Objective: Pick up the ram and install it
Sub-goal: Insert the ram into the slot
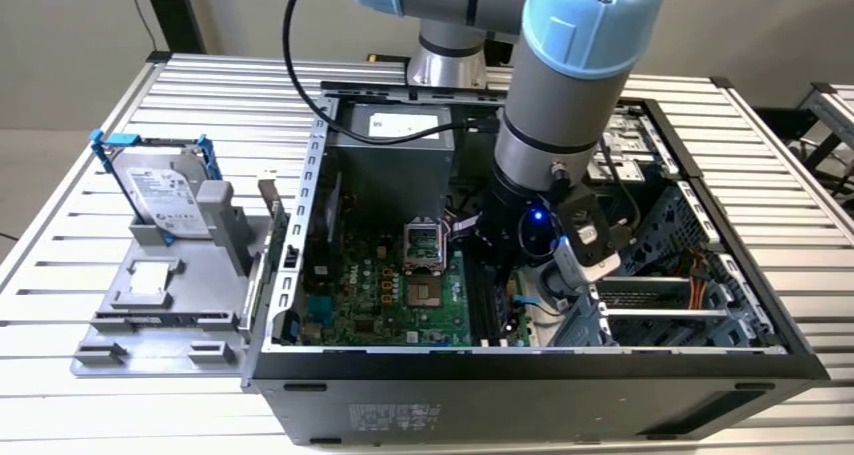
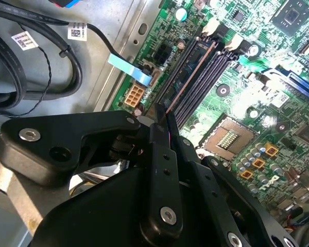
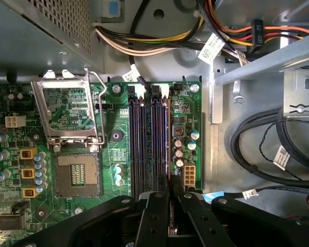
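Note:
The ram (image 2: 191, 74) is a thin dark stick seen edge-on. It stands along the outermost of the black memory slots (image 3: 144, 144) on the green motherboard (image 1: 387, 295), on the side nearest the case's cables. My gripper (image 2: 163, 116) is shut on the stick's near end, its two black fingers (image 3: 158, 193) pressed close on either side. In the first wrist view the ram (image 3: 168, 149) runs straight out from the gripper (image 3: 168, 182) along that slot. In the exterior view the gripper (image 1: 507, 285) reaches down into the open computer case (image 1: 534, 360).
An open processor socket (image 3: 77, 175) with its raised metal frame lies beside the slots. Black cables (image 3: 268, 154) and a metal drive bracket (image 3: 257, 62) crowd the other side. A silver hard drive in a blue frame (image 1: 167, 190) stands on a grey fixture (image 1: 160, 285) at the exterior view's left.

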Controlling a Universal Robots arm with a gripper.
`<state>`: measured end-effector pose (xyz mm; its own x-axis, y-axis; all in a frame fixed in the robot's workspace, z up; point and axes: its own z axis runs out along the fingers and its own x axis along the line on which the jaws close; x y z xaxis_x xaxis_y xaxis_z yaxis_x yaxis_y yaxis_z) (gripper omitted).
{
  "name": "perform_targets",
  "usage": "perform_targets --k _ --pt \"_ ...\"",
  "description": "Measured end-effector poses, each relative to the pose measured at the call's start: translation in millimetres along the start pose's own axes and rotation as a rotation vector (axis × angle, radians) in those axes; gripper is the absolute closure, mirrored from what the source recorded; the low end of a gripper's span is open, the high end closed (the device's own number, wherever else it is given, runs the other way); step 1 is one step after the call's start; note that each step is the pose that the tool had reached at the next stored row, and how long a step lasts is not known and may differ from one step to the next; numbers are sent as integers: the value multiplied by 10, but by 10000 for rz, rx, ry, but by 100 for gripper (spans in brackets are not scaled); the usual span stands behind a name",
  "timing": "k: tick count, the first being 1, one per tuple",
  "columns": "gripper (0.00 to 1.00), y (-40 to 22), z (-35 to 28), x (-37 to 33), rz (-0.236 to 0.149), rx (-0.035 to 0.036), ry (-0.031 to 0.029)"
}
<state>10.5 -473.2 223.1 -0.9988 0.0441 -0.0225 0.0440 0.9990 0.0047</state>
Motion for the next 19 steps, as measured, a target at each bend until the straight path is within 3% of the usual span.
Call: perform_targets --k 5,19 --pt "100 0 4 -2 0 2 60" --pt "100 0 61 -1 2 2 80"
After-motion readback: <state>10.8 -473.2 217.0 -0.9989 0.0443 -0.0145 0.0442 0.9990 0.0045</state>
